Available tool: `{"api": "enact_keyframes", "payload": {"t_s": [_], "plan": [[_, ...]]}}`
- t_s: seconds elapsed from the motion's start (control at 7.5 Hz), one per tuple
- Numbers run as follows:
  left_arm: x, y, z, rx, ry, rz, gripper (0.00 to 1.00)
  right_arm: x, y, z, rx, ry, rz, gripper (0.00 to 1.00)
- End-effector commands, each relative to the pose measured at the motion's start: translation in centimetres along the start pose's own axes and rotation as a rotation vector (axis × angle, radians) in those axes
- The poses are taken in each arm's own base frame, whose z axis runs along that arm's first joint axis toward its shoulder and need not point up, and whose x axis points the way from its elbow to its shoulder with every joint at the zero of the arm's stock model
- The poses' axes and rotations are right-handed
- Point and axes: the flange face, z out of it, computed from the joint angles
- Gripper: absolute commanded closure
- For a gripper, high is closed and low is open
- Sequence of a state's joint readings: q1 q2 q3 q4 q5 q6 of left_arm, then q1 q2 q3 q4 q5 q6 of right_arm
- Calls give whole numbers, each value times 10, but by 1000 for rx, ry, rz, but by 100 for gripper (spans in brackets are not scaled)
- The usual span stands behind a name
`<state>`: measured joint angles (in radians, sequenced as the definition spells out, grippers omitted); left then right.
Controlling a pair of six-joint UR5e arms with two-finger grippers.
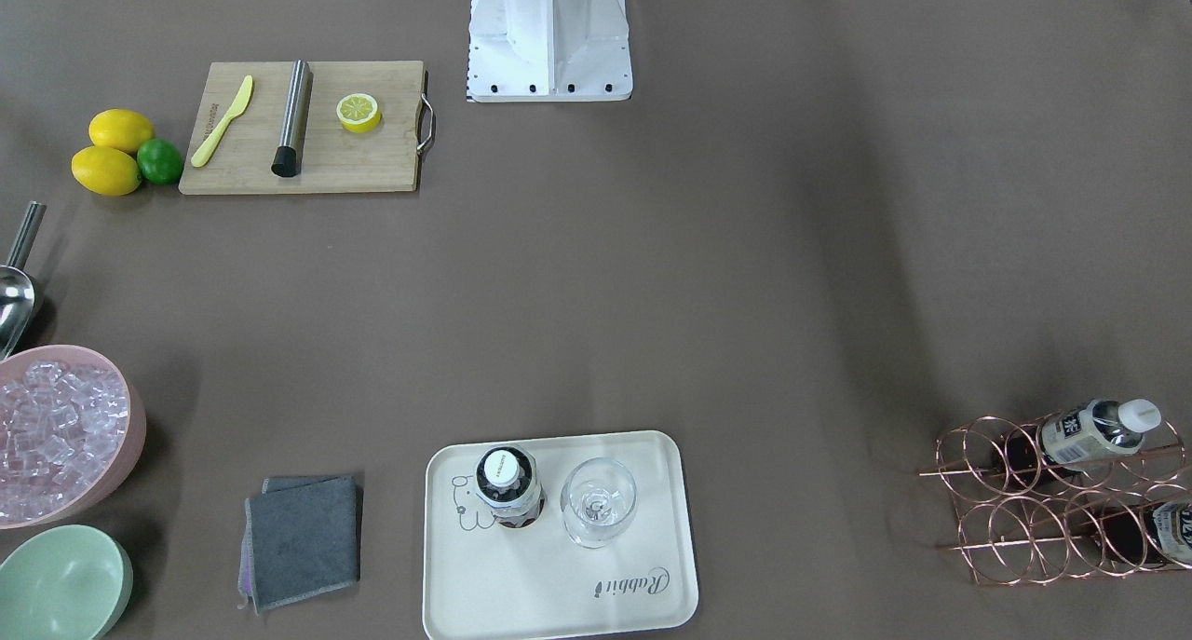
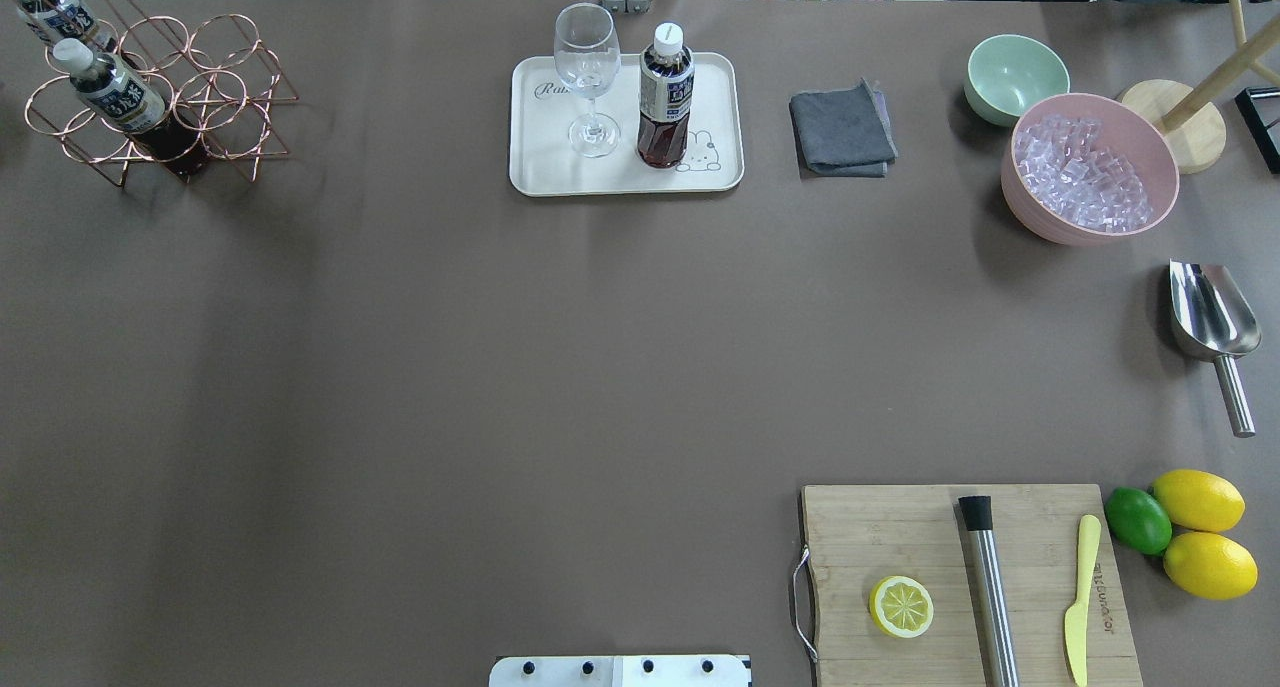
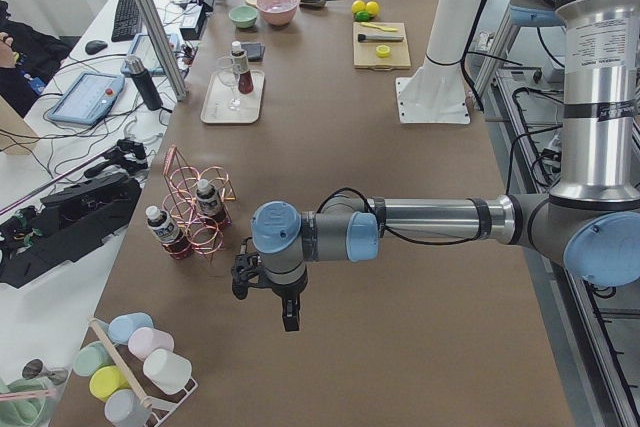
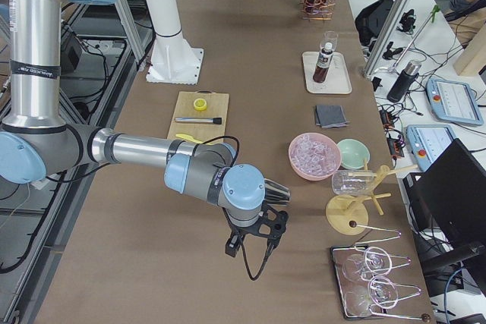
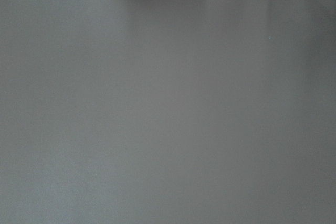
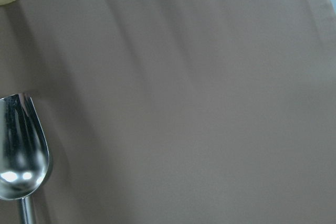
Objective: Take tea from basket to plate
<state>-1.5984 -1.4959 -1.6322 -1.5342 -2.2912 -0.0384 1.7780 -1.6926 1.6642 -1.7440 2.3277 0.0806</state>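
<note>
Tea stands on plate; jaws show only in side views, state untellable.

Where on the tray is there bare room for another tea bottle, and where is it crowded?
Bare: the half of the tray bearing the word Rabbit, and the table between tray and grey cloth. Crowded: its other half, where a tea bottle and wine glass stand side by side.

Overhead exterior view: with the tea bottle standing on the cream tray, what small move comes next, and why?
Probably stop here, task looks done: the small clear dark-tea bottle with white cap stands upright on the cream rectangular tray, beside the clear wine glass, nothing gripping it.
</note>
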Motion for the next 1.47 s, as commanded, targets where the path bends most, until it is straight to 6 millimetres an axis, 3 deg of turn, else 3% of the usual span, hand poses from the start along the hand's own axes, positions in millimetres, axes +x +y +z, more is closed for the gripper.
{"api": "enact_keyframes", "payload": {"t_s": [0.0, 1.33], "plan": [[-1, 0, 1, -4, 0, -3, 2, 1, 0, -1, 2, 0, 2, 0], [-4, -1, 5, -14, 2, -9, 2, 2, 1, -1, 2, -2, 3, 0]]}}
